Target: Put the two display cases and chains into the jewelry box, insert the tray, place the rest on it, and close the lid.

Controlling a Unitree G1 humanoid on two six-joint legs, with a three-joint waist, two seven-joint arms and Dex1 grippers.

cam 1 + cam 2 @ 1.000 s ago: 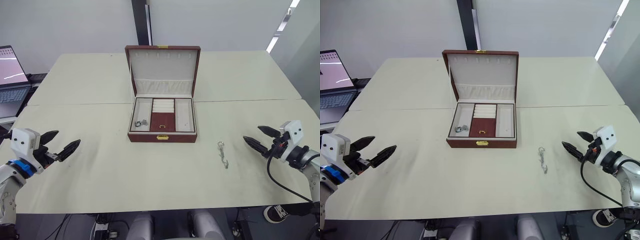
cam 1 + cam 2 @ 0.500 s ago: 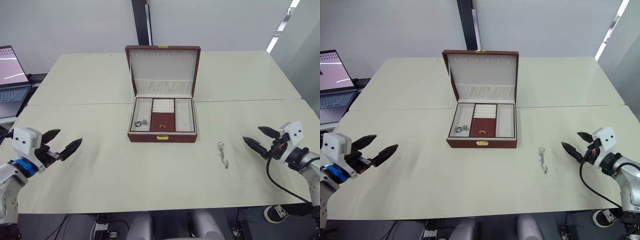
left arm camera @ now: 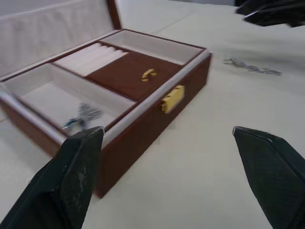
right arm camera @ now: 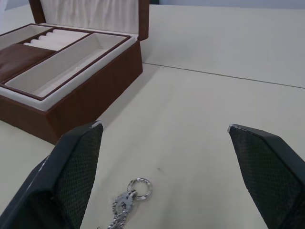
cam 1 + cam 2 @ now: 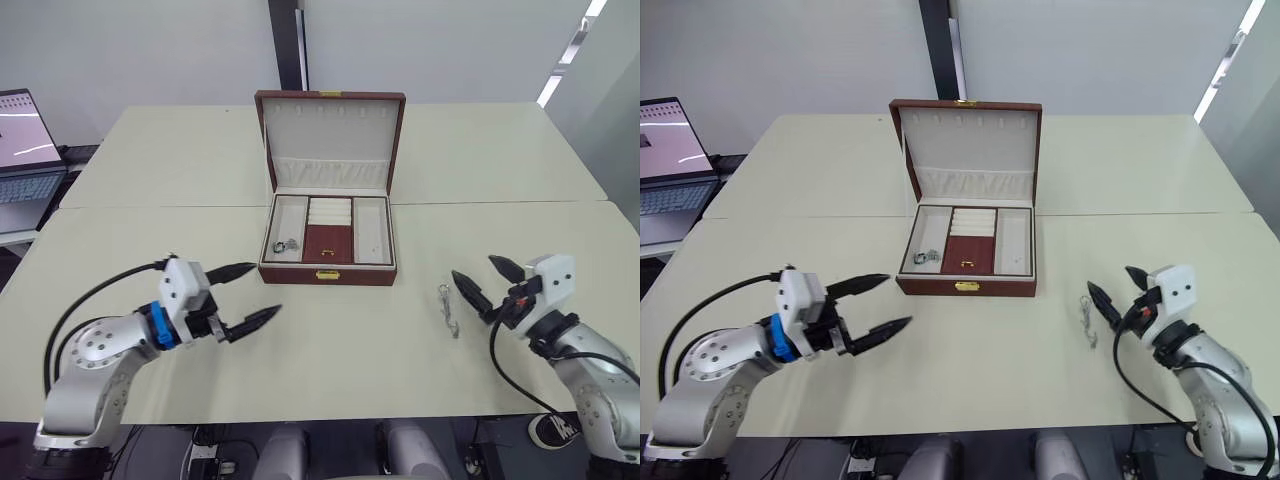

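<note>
Since the tray already sits inside the jewelry box, with a chain lying in its left cream section, we judge the task is at the "place the rest on it" step. The lid stands upright and open behind the box, cream lining and hooks facing us. One more chain lies on the table, well right of the box, its ring end toward the box in the right wrist view. The right gripper is just beside that chain, fingers spread wide and empty, pointing at it; in the right wrist view the chain's ring lies between the two fingers. The left gripper hovers over the table near the box's front left corner, also spread wide and holding nothing. We can't see the display cases; they may be under the tray, we can't tell. A laptop sits at the far left edge. Next move as we read it: the right gripper drops onto the loose chain, pinches it low against the tabletop since it is thin and flat, then carries it to a free cream section of the tray, likely the right one. After that the lid needs folding down, probably a push from behind its top edge.
</note>
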